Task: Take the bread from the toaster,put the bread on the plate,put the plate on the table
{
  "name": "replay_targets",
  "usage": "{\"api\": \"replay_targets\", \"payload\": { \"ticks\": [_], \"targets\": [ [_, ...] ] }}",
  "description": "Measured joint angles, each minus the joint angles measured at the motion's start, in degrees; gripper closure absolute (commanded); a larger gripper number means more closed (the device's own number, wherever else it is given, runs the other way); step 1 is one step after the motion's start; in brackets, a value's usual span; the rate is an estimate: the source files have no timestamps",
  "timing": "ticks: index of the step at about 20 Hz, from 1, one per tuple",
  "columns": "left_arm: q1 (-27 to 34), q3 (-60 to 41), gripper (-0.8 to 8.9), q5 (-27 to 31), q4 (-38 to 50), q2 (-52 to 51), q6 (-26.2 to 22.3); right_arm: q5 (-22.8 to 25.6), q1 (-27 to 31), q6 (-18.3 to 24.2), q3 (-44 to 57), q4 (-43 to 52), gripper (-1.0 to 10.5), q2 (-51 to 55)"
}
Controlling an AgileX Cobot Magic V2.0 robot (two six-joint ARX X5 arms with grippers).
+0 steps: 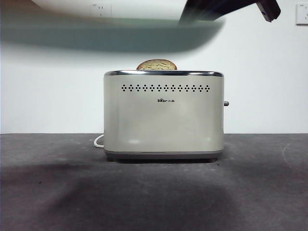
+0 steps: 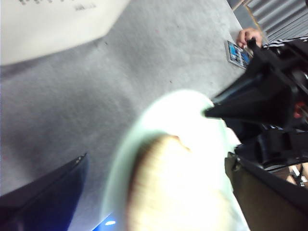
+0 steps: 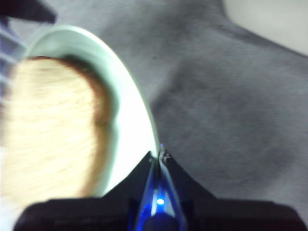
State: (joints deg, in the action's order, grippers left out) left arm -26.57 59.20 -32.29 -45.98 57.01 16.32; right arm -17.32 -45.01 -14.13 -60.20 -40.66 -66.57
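The cream toaster [image 1: 163, 115] stands mid-table [image 1: 154, 192], with only a second slice's domed top [image 1: 156, 64] showing in its slot. The mint-green plate [image 1: 110, 36] is a blurred band in the air above the toaster. The bread [image 3: 53, 130] lies on the plate [image 3: 134, 110]. My right gripper [image 3: 159, 155] is shut on the plate's rim; its arm [image 1: 226, 7] enters at the top right. My left gripper [image 2: 156, 159] is open above the bread [image 2: 173, 192] and plate [image 2: 183, 110], touching neither. The right gripper [image 2: 264, 96] also shows there at the rim.
The toaster's white cord [image 1: 98, 141] trails behind its left side and its lever knob [image 1: 226, 103] sticks out on the right. A person's hand with a phone [image 2: 240, 48] is at the table's far edge. A wall socket [image 1: 101, 9] is behind.
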Motion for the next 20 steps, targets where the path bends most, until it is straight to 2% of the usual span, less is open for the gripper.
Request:
{"api": "replay_targets", "payload": {
  "ticks": [10,14,17,20],
  "targets": [
    [0.0,12.87,3.43,1.29,-2.75,-0.72,-3.98,-0.28,1.16,0.17,0.0,-0.52,9.6,0.0],
    [0.0,17.75,3.58,1.36,-9.51,-1.46,-7.76,-0.22,2.84,-0.02,0.0,-2.69,9.6,0.0],
    [0.0,17.75,5.54,6.43,-12.76,-3.17,-11.58,-0.02,4.74,-0.07,0.0,-3.21,9.6,0.0],
    [0.0,17.75,8.31,13.4,-13.55,-5.55,-14.71,-0.37,9.75,-0.04,0.0,-3.43,9.6,0.0]
  ]
}}
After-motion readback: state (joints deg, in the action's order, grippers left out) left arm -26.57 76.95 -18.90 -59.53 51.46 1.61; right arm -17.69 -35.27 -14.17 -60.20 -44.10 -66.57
